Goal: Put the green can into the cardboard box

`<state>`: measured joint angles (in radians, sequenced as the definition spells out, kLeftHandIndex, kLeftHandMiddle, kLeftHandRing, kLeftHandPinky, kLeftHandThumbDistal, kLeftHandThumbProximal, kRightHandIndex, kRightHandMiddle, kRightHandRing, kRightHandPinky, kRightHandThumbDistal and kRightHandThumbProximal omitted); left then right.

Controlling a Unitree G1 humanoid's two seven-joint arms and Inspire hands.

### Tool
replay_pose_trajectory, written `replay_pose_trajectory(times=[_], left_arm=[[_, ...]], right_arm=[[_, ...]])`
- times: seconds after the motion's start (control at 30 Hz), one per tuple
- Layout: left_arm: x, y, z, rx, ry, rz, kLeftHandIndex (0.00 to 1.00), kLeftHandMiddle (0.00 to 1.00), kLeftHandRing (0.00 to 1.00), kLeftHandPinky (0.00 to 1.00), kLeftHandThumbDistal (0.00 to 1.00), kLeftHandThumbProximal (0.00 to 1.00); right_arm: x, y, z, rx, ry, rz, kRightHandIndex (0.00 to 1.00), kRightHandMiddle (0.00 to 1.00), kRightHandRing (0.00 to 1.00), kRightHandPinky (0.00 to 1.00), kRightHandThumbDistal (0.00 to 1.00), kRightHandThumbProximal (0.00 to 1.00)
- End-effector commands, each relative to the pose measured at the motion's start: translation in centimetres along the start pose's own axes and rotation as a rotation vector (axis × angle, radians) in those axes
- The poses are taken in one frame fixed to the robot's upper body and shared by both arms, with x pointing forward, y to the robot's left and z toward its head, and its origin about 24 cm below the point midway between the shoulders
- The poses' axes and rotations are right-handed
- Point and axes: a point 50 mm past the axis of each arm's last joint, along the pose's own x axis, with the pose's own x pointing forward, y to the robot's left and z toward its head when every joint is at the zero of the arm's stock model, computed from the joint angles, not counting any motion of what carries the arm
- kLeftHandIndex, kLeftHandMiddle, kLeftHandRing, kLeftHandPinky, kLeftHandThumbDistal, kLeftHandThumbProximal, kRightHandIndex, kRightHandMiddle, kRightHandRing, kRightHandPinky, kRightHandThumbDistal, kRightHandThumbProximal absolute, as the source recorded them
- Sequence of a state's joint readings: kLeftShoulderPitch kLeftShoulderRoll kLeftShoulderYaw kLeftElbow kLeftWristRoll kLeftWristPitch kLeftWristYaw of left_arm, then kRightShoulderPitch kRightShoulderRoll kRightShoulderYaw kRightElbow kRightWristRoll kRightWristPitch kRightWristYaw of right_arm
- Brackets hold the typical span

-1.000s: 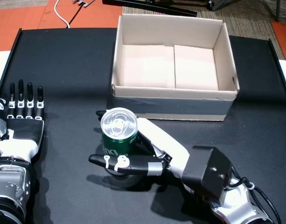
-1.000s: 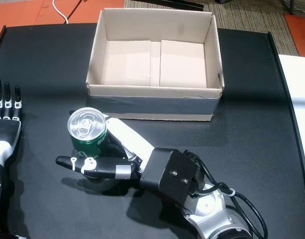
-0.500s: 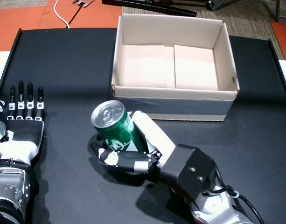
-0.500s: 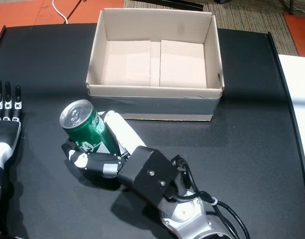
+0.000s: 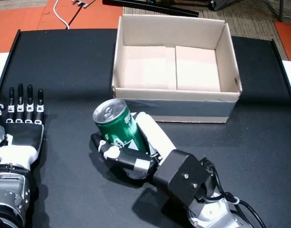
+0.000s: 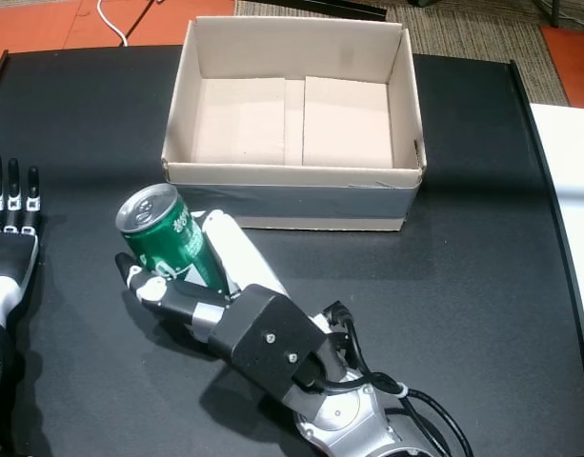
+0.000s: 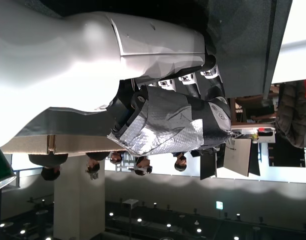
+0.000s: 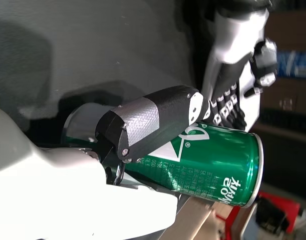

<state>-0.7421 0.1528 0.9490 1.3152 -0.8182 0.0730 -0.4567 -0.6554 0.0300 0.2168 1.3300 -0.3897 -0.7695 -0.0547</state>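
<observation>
Green can [image 5: 117, 127] at centre-left of both head views, tilted with its top toward the upper left, just short of the cardboard box [image 5: 176, 97] front wall. Clamped in the right hand [image 5: 136, 151]: fingers [image 8: 157, 117] and thumb wrapped round the lower half of the body, printed side out in the right wrist view. Probably thin-walled aluminium, smooth and slick, easily dented; pull tab seemingly unbroken, so likely full and fairly heavy. Best held round the mid-body with moderate squeeze, clear of the rim. Left hand [image 5: 22, 126] just above the black desk [image 5: 259, 123] at lower left, fingers straight and slightly spread, holding nothing. Box interior bare.
</observation>
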Motion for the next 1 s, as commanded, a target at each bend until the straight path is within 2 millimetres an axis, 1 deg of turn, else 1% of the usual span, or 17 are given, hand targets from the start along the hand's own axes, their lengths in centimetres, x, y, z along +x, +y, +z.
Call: replay_pose_trajectory(times=[0.0, 0.13, 0.17, 0.23, 0.27, 0.33, 0.4, 0.43, 0.5, 0.63, 0.67, 0.73, 0.77, 0.83, 0.87, 0.93, 0.97], left_arm=[[-1.0, 2.1, -0.4, 0.013, 0.017, 0.097, 0.62, 0.63, 0.71, 0.8, 0.0, 0.58], [-1.0, 2.1, -0.5, 0.031, 0.025, 0.106, 0.56, 0.57, 0.67, 0.78, 0.0, 0.57], [-0.9, 2.0, -0.5, 0.034, 0.025, 0.11, 0.54, 0.56, 0.66, 0.78, 0.0, 0.57], [-0.9, 1.9, -0.6, 0.037, 0.027, 0.11, 0.54, 0.55, 0.63, 0.78, 0.0, 0.6], [-0.9, 1.9, -0.5, 0.039, 0.029, 0.103, 0.53, 0.54, 0.64, 0.78, 0.0, 0.6], [-0.9, 1.9, -0.5, 0.039, 0.032, 0.101, 0.53, 0.54, 0.64, 0.77, 0.0, 0.6], [-0.9, 1.9, -0.6, 0.038, 0.033, 0.111, 0.56, 0.57, 0.66, 0.76, 0.0, 0.58], [-0.8, 1.9, -0.6, 0.038, 0.035, 0.112, 0.56, 0.56, 0.66, 0.76, 0.0, 0.57], [-0.9, 1.9, -0.7, 0.04, 0.037, 0.113, 0.54, 0.55, 0.63, 0.73, 0.0, 0.56], [-0.8, 1.8, -0.8, 0.039, 0.038, 0.12, 0.52, 0.53, 0.62, 0.74, 0.0, 0.56], [-0.8, 1.8, -0.9, 0.04, 0.04, 0.121, 0.52, 0.53, 0.62, 0.74, 0.0, 0.57], [-0.8, 1.8, -0.9, 0.039, 0.044, 0.119, 0.52, 0.53, 0.63, 0.75, 0.0, 0.57], [-0.8, 1.8, -0.9, 0.039, 0.044, 0.118, 0.53, 0.53, 0.63, 0.75, 0.0, 0.57], [-0.7, 1.8, -0.9, 0.04, 0.045, 0.122, 0.52, 0.53, 0.63, 0.75, 0.0, 0.56], [-0.7, 1.8, -0.9, 0.041, 0.044, 0.125, 0.52, 0.53, 0.63, 0.75, 0.0, 0.56], [-0.7, 1.7, -1.0, 0.046, 0.043, 0.123, 0.54, 0.56, 0.65, 0.78, 0.0, 0.57], [-0.7, 1.7, -1.0, 0.049, 0.042, 0.123, 0.54, 0.56, 0.66, 0.78, 0.0, 0.57]], right_arm=[[0.5, -1.4, 1.3, -0.083, -0.099, -0.005, 0.0, 0.01, 0.05, 0.19, 0.17, 0.37], [1.4, -4.3, 5.3, -0.243, -0.374, -0.019, 0.0, 0.0, 0.07, 0.24, 0.21, 0.33], [1.6, -4.8, 6.1, -0.273, -0.423, -0.02, 0.0, 0.0, 0.07, 0.24, 0.23, 0.34], [2.0, -5.9, 8.0, -0.338, -0.529, -0.033, 0.0, 0.0, 0.03, 0.22, 0.35, 0.48], [2.1, -6.4, 9.0, -0.372, -0.583, -0.045, 0.0, 0.01, 0.03, 0.22, 0.37, 0.49], [2.3, -7.1, 10.4, -0.42, -0.661, -0.071, 0.0, 0.0, 0.03, 0.21, 0.35, 0.51], [2.4, -7.7, 11.5, -0.457, -0.722, -0.116, 0.0, 0.0, 0.03, 0.22, 0.37, 0.5], [2.5, -8.0, 11.9, -0.469, -0.745, -0.14, 0.0, 0.0, 0.03, 0.22, 0.38, 0.51], [2.5, -8.5, 12.8, -0.481, -0.794, -0.193, 0.0, 0.0, 0.03, 0.24, 0.39, 0.47], [2.6, -9.2, 14.0, -0.497, -0.883, -0.302, 0.0, 0.0, 0.0, 0.21, 0.41, 0.39], [2.5, -9.4, 14.4, -0.527, -0.919, -0.346, 0.0, 0.0, 0.0, 0.2, 0.42, 0.38], [2.5, -9.7, 14.8, -0.641, -1.011, -0.449, 0.0, 0.0, 0.01, 0.19, 0.37, 0.34], [2.5, -10.0, 14.9, -0.701, -1.06, -0.514, 0.0, 0.0, 0.0, 0.18, 0.37, 0.35], [2.4, -10.9, 15.1, -0.788, -1.129, -0.634, 0.0, 0.0, 0.0, 0.14, 0.27, 0.44], [2.3, -11.4, 15.2, -0.822, -1.142, -0.676, 0.0, 0.0, 0.0, 0.13, 0.26, 0.46], [2.2, -12.6, 15.3, -0.897, -1.15, -0.73, 0.0, 0.0, 0.01, 0.17, 0.33, 0.36], [2.1, -13.2, 15.4, -0.946, -1.143, -0.752, 0.0, 0.0, 0.01, 0.18, 0.32, 0.3]])
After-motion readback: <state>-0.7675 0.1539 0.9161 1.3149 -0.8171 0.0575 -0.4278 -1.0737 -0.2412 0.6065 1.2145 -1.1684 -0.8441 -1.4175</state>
